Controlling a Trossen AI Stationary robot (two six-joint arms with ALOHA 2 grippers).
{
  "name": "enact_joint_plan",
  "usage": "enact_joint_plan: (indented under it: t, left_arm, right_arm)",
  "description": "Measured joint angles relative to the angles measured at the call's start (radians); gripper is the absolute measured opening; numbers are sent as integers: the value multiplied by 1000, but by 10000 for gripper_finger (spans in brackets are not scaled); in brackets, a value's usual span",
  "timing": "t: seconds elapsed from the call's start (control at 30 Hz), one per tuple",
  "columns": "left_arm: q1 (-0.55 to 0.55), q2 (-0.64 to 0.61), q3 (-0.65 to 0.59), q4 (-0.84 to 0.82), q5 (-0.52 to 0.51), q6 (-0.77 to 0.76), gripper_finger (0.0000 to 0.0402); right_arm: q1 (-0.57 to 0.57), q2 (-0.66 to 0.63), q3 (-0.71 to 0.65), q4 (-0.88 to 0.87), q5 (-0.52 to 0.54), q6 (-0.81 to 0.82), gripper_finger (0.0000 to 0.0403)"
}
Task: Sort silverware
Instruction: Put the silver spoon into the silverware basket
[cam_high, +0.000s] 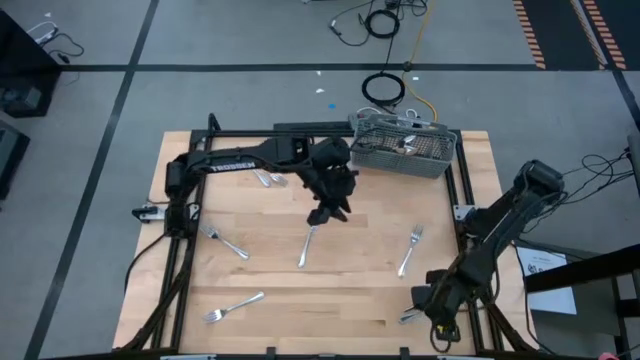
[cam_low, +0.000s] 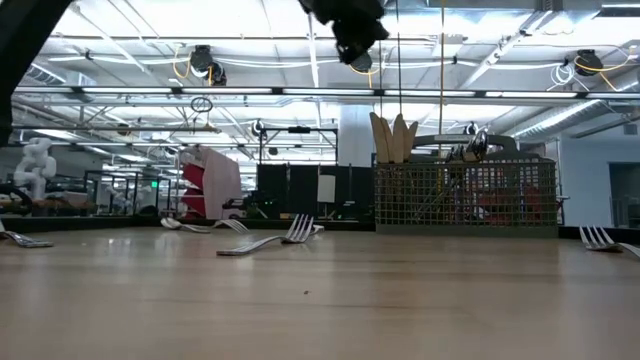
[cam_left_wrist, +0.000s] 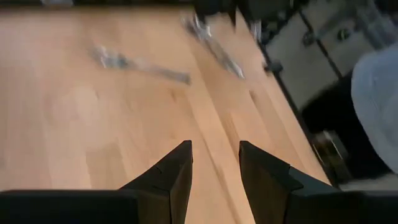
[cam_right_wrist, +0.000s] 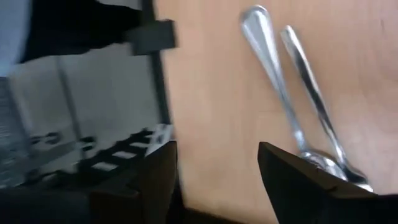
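Near edge of the table (cam_high: 330, 300): right gripper (cam_high: 437, 318) low at the near right corner, fingers spread with nothing between them, 2 silverware handles (cam_right_wrist: 292, 93) lying side by side just ahead of one finger; 1 fork (cam_high: 232, 306) lies at the near left. Mid table: 1 fork (cam_high: 227, 242) at left, 1 long piece (cam_high: 308, 246) at centre, 1 fork (cam_high: 410, 250) toward the right, all apart from each other. Left gripper (cam_high: 328, 213) hangs raised over the centre, just beyond the far end of the long piece, fingers (cam_left_wrist: 171, 177) parted and empty, bare wood between them. Farther back: 2 small pieces (cam_high: 268, 179) partly under the left arm. Far right corner: grey mesh caddy (cam_high: 405, 148), already holding some utensils. Condition: most silverware unsorted, flat on the wood. Risks: flat slim handles give the fingers little purchase, so a closing grip may skate off or flick a piece away; the paired handles by the right gripper lie so close that 2 could lift together; a high release over the caddy may miss the intended slot.
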Motion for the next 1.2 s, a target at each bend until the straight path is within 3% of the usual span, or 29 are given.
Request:
enact_joint_plan:
  t: [0.1, 0.23, 0.73, 1.0, 1.2]
  left_arm:
    - [0, -7, -91, 219, -20, -64, 138]
    - [2, -4, -118, 323, -29, -103, 138]
    - [1, -6, -118, 319, -57, -54, 138]
    - [8, -6, -118, 288, -57, -36, 138]
    - [11, -6, -118, 265, -57, -29, 138]
  right_arm:
    - [24, 59, 0, -1, 55, 1, 212]
    - [39, 126, 0, -1, 35, 42, 212]
    - [57, 171, 1, -88, 143, 73, 212]
    - [63, 199, 1, -42, 145, 81, 212]
    - [74, 240, 3, -32, 218, 102, 212]
